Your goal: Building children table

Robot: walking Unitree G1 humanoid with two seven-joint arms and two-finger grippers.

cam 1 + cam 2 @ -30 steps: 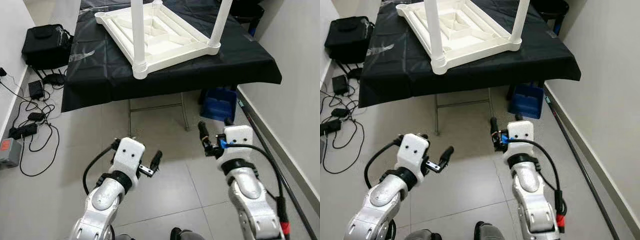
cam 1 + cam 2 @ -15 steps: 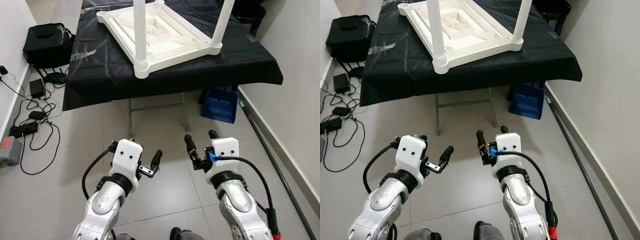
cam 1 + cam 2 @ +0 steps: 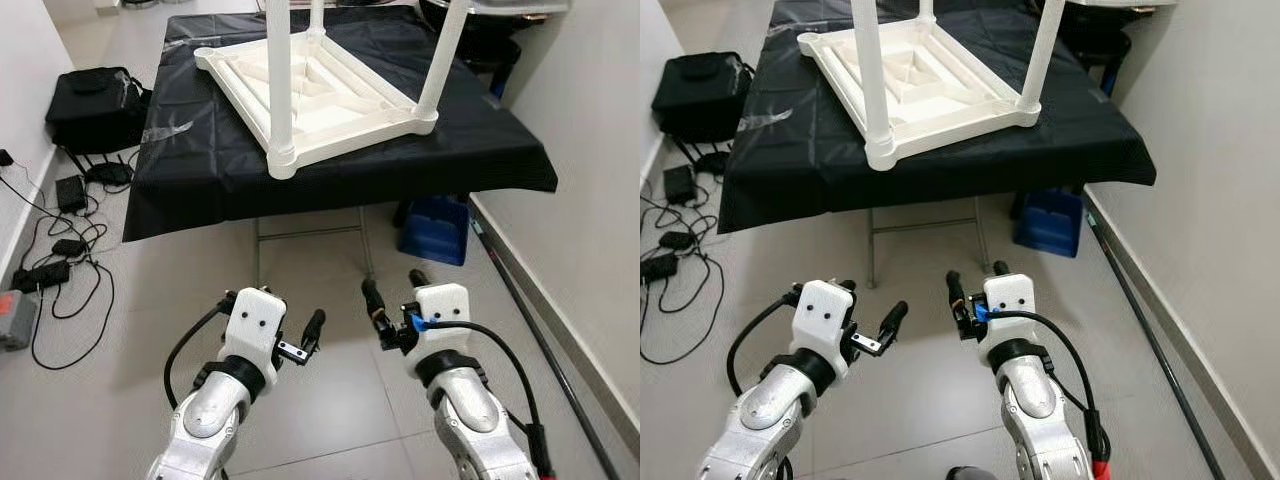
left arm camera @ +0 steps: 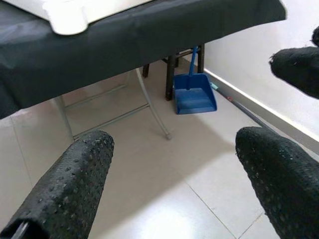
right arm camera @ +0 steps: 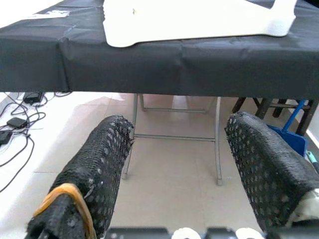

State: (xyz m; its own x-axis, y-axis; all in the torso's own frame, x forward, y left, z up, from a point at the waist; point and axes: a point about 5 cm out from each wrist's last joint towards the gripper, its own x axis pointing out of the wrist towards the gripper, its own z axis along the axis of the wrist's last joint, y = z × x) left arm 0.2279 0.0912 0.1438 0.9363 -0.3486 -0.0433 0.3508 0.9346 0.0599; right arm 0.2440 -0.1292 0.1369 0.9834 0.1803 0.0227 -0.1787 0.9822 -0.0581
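Note:
A white children's table (image 3: 320,95) lies upside down on a table draped in black cloth (image 3: 190,170). Two of its white legs (image 3: 279,85) stand upright at its near corners. Both my grippers hang over the grey tile floor, in front of the black table and near the height of its top. My left gripper (image 3: 292,308) is open with nothing between its fingers (image 4: 70,184). A little to its right, my right gripper (image 3: 394,287) is also open and empty, and its fingers (image 5: 102,169) point toward the table's folding frame.
A black bag (image 3: 95,100) and several cables and adapters (image 3: 60,250) lie on the floor at left. A blue dustpan (image 3: 435,228) sits under the table's right side. The metal folding frame (image 3: 310,230) stands ahead. A wall (image 3: 590,200) with a rod along its base closes the right.
My right gripper has moved left and nearer, closer to the left gripper. The left gripper has hardly shifted. The camera view has tilted up slightly.

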